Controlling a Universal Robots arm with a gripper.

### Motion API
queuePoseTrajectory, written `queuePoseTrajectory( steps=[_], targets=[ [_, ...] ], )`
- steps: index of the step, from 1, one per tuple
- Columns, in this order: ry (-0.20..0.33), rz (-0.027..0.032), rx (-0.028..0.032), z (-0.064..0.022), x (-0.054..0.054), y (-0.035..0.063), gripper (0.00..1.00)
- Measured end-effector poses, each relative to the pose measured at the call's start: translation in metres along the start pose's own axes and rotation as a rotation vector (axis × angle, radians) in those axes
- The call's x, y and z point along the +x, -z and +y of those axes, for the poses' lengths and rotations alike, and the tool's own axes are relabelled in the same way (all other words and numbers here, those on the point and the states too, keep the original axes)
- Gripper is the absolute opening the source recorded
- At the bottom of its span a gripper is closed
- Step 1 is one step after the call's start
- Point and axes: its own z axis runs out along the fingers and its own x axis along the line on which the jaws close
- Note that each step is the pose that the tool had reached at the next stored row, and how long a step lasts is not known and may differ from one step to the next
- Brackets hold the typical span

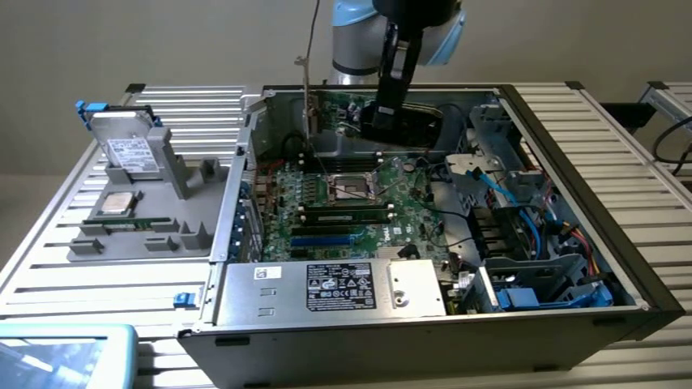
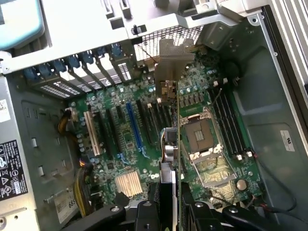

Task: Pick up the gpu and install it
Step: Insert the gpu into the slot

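My gripper [image 2: 171, 211] is shut on the gpu [image 2: 169, 144], which I see edge-on in the wrist view, its silver end bracket [image 2: 169, 57] pointing toward the case's rear slot openings. The card hangs above the motherboard [image 2: 130, 144], over the row of black memory slots between the blue slot [image 2: 134, 127] and the CPU socket [image 2: 199, 137]. In the exterior view the gripper [image 1: 381, 117] hovers at the back of the open computer case [image 1: 562, 186], with the gpu [image 1: 343, 104] green beside it and the thin bracket [image 1: 308, 97] upright.
A silver power supply [image 1: 335, 288] fills the case's front. Drive cages and blue cables [image 1: 530, 275] crowd the exterior view's right. At the exterior view's left, a grey holder [image 1: 162, 203] carries a hard drive [image 1: 130, 146] and a memory stick [image 1: 130, 220].
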Motion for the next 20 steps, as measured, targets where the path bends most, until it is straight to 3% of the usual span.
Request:
queuePoseTrajectory(
  steps=[5, 7, 9, 11, 12, 15, 17, 20],
  targets=[
    [0.090, 0.0100, -0.0012, -0.0002, 0.000, -0.0015, 0.28],
    [0.119, 0.0189, -0.0004, -0.0003, 0.000, -0.0018, 0.28],
    [0.138, 0.0376, 0.0024, -0.0002, 0.000, -0.0018, 0.28],
    [0.150, 0.0652, 0.0072, 0.0000, 0.000, -0.0019, 0.28],
    [0.150, 0.0701, 0.0080, 0.0000, 0.000, -0.0019, 0.28],
    [0.150, 0.0702, 0.0081, 0.0000, -0.001, -0.0019, 0.28],
    [0.150, 0.0694, 0.0111, 0.0044, 0.000, -0.0035, 0.28],
    [0.158, 0.0672, 0.0106, 0.0103, 0.002, -0.0071, 0.28]
  ],
)
